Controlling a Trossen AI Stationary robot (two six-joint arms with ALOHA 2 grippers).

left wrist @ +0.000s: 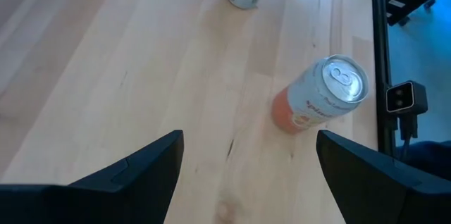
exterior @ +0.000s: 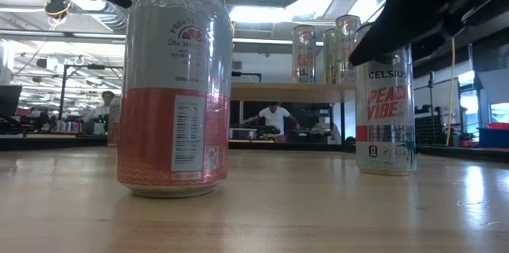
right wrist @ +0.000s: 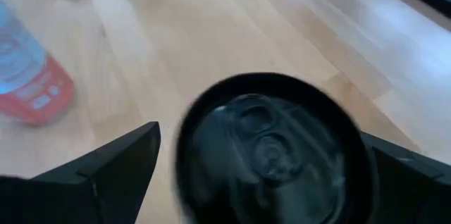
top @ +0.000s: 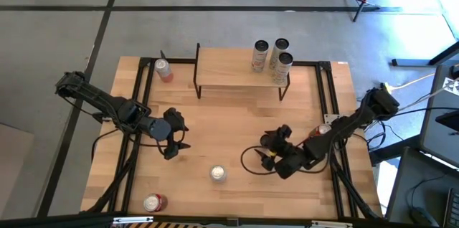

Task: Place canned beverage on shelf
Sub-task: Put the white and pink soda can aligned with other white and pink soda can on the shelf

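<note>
Right gripper (top: pixel 273 158), jaws wide open, hovers above a dark-topped can (right wrist: pixel 271 146) on the table, well short of the shelf (top: pixel 229 67). Best approach: descend centred, close squarely, keep upright. Left gripper (top: pixel 179 142) waits open, empty.

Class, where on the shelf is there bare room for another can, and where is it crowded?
The shelf is bare over its left and middle board. Its right end is crowded: three cans stand clustered there.
</note>
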